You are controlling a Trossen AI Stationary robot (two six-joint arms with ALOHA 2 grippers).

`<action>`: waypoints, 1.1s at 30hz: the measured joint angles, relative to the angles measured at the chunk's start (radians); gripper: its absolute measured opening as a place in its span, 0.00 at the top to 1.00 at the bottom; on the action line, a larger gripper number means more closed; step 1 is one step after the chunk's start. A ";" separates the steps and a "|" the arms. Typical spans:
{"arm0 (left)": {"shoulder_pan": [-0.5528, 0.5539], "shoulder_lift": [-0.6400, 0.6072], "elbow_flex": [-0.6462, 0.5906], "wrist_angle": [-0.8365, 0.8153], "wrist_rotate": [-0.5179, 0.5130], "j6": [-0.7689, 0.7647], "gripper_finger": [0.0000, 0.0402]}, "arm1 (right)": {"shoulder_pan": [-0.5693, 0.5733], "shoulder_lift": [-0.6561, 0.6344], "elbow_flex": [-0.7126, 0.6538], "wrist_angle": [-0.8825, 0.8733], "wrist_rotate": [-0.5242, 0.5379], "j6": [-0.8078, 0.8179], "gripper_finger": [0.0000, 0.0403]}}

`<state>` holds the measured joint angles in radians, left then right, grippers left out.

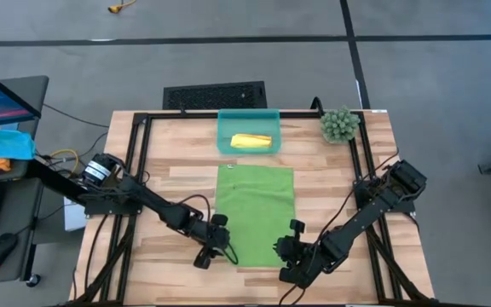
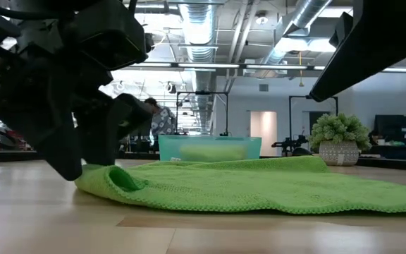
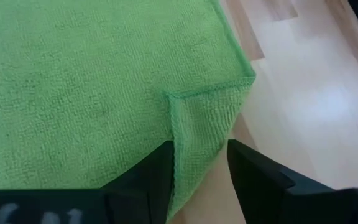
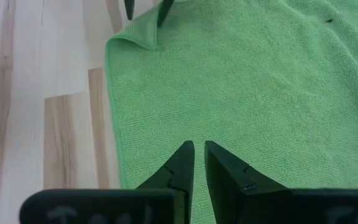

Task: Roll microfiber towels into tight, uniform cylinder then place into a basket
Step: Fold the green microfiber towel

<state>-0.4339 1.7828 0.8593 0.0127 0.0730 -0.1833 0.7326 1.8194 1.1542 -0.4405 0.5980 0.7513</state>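
The lime green towel (image 1: 256, 213) lies spread flat in the middle of the table. Its near-left corner (image 3: 204, 118) is folded over onto itself. My left gripper (image 3: 199, 180) is at that corner, open, with the folded flap between its fingers. My right gripper (image 4: 199, 152) is over the towel's near edge by the near-right corner (image 1: 286, 250), its fingers shut to a narrow slit. The yellow towel (image 1: 251, 141) lies rolled inside the teal basket (image 1: 225, 119), which stands at the table's far edge. My left gripper comes slanting down from the table's left and straddles the folded-over near-left corner (image 3: 194, 149). One finger (image 3: 157, 174) lies against the flap's hemmed edge. Bare table shows between the flap and the other finger (image 3: 253, 180). The towel rests on the table. My right gripper points slanting down at the towel near its near edge (image 4: 120, 155). Whether its tips touch the cloth, I cannot tell.
A small green plant (image 1: 339, 125) stands at the far right corner. A black vented panel (image 1: 215, 95) lies on the floor beyond the table. Black frame rails (image 1: 135, 162) run along the table's sides. A side desk at the left holds a blue cloth (image 1: 2, 143).
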 joint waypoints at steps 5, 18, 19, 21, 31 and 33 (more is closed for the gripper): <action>0.000 0.000 0.000 -0.001 0.000 0.004 0.72 | 0.000 0.000 0.000 0.000 0.000 0.000 0.84; -0.019 0.000 0.000 0.001 -0.005 0.043 0.97 | 0.019 0.000 0.000 -0.042 -0.050 0.015 0.84; -0.023 0.000 0.000 0.001 -0.008 0.044 0.98 | 0.023 0.000 0.000 -0.053 -0.051 0.030 0.84; -0.030 0.000 0.000 0.001 -0.008 0.048 0.99 | 0.029 0.000 0.000 -0.069 -0.066 0.049 0.84; -0.058 0.000 0.000 0.001 -0.101 0.039 1.00 | 0.080 0.000 0.000 -0.086 -0.100 0.002 0.84; -0.062 0.000 0.000 0.001 -0.113 0.026 0.99 | 0.099 0.000 0.000 -0.095 -0.100 0.009 0.84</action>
<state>-0.4962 1.7828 0.8593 0.0135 -0.0403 -0.1572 0.8312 1.8199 1.1542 -0.5357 0.4978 0.7603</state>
